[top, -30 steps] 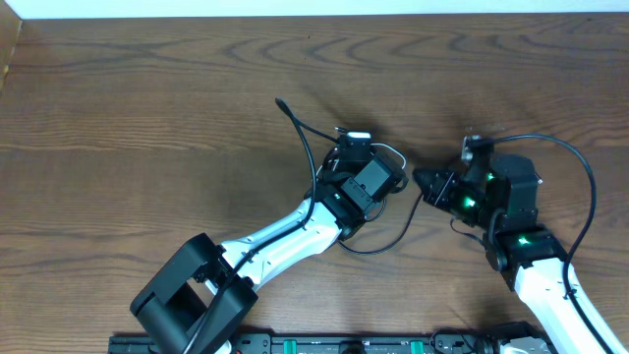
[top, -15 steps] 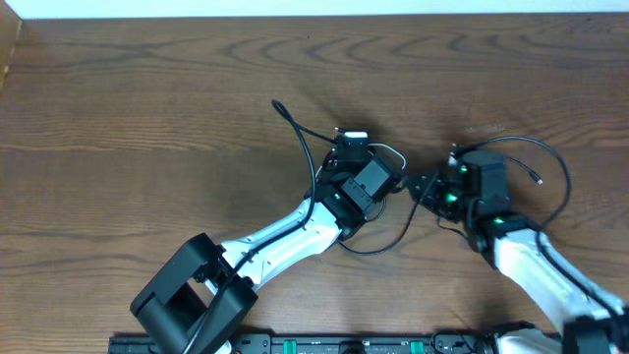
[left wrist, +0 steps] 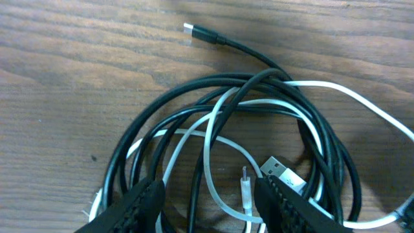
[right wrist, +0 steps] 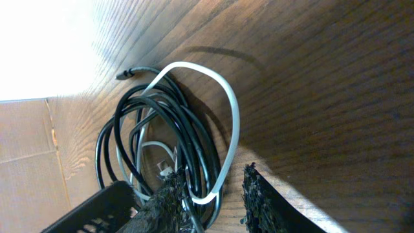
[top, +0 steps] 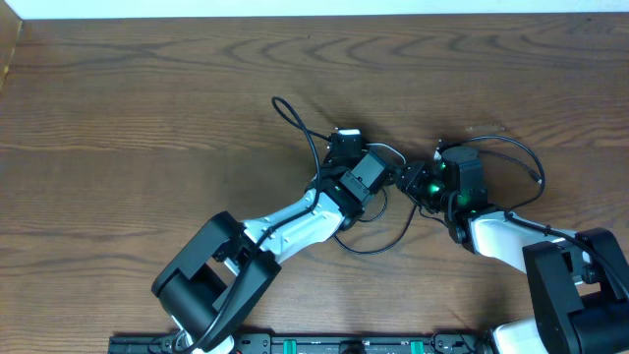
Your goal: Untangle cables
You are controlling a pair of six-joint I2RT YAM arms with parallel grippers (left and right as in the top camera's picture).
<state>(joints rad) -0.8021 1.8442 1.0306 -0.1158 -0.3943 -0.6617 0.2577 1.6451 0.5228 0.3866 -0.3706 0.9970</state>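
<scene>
With jaws apart, left gripper (left wrist: 208, 189) and right gripper (right wrist: 213, 176) crowd the tangled cables (left wrist: 259, 78) on the table (left wrist: 65, 65).

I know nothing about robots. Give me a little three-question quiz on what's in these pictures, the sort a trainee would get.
1. True or false: every one of the cables is black.
2. The tangle lies on: A) a wooden table; B) a tray; C) a cloth.
3. Fill in: the left gripper has its jaws ___.
Key: 1 false, there is one white cable; 2 A; 3 open.
</scene>
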